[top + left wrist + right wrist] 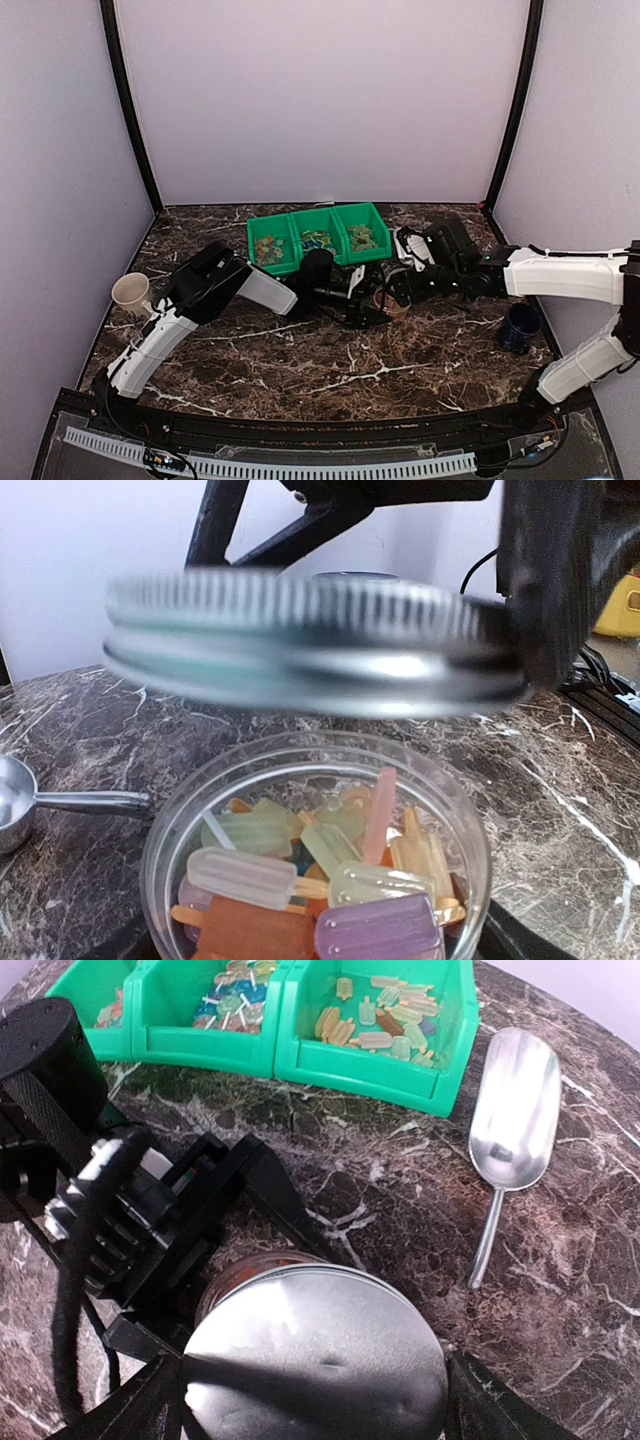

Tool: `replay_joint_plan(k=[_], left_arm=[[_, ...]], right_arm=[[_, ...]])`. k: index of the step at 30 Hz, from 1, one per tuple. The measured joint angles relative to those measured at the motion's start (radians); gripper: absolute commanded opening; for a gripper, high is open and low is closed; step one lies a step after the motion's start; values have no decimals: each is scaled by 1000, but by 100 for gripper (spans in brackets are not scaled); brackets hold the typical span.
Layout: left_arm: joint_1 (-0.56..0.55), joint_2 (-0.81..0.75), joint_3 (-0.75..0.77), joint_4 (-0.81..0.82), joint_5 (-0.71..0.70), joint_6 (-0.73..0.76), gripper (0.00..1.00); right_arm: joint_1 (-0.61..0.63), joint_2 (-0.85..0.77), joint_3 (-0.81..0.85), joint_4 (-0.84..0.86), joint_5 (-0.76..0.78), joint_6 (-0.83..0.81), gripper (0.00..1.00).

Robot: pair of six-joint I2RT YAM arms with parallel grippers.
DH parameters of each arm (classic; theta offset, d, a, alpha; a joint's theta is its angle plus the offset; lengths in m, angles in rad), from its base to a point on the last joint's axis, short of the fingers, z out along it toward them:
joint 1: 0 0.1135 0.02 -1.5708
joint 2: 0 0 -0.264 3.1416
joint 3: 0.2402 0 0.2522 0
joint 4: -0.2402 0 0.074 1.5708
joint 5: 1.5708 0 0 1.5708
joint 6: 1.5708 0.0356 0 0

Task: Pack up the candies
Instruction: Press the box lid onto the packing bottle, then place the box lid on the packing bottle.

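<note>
The lid (310, 640) hangs over the candies (310, 885) — scoop (515, 1110) beside jar (468, 825).

The candies (330, 880) are small translucent ice-lolly shapes in yellow, green, orange and purple. They lie heaped every which way at the lower centre of the left wrist view, inside a clear jar (300, 752). More lie piled along the top of the right wrist view.

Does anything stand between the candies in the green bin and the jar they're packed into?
Yes: the metal lid, held in the right gripper, hangs just over the jar's open mouth, a gap between them, blocking the candies in the green bin from dropping in.
</note>
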Motion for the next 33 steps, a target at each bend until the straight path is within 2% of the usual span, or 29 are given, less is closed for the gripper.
replay_joint_plan(k=[11,18,33], left_arm=[[-1,-22,-46,20,-13,5,96],[0,-26,-56,27,-15,4,96],[7,-26,-64,41,-3,0,89]], right_arm=[[0,108,29,-13,-101,-100,82],[0,146,54,-12,-113,-120,83],[0,204,111,-35,-126,-161,83]])
